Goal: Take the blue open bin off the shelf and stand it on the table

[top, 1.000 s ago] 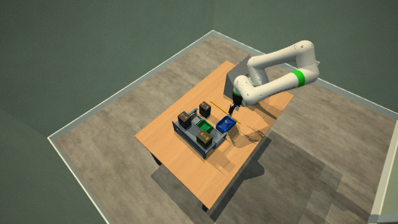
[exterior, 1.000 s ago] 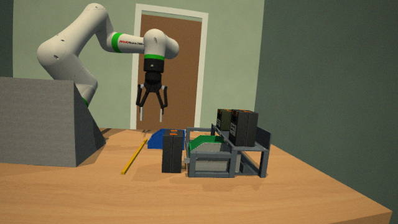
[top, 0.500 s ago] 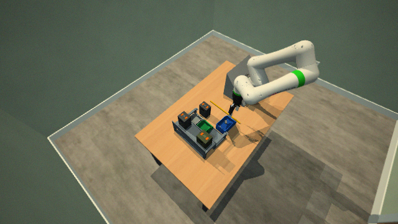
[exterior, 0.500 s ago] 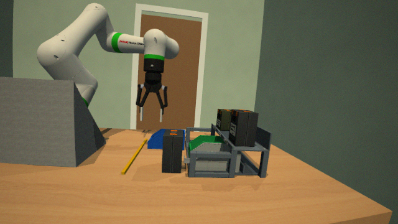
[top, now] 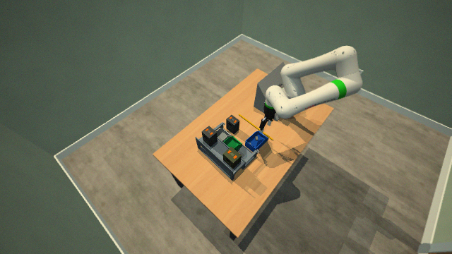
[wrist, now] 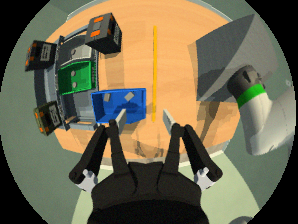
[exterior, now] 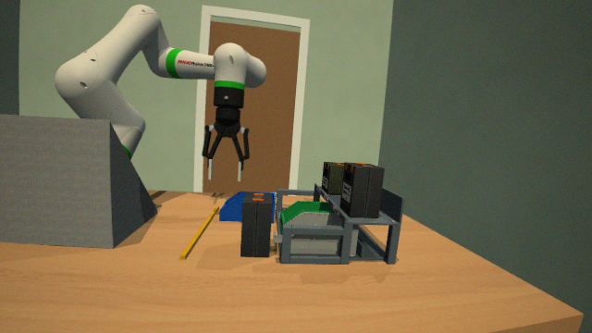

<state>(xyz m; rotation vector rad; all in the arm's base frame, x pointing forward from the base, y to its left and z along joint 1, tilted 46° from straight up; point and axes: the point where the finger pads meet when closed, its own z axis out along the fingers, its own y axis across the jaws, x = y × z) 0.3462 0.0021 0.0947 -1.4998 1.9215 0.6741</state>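
- High above the table (exterior: 139, 296), I am holding the pincer (exterior: 225, 176) with its fingers spread, gripping nothing.
- Below it and a little toward the shelf (exterior: 393, 203), the blue bin (top: 256, 140) is sitting on the table top.
- Beyond that, the green bin (top: 232, 142) is resting in the shelf, dark boxes (exterior: 365, 190) standing on top.

The counter (exterior: 324, 296) looks like pale wood with a fine grain and a matt finish. The arm (exterior: 106, 79) has a smooth, slightly glossy white shell with green bands, while the shelf (exterior: 393, 217) is flat matt grey, like painted metal. The blue bin (top: 256, 140) and green bin (top: 232, 142) look like smooth plastic; the floor (top: 353, 148) is mottled and dull.
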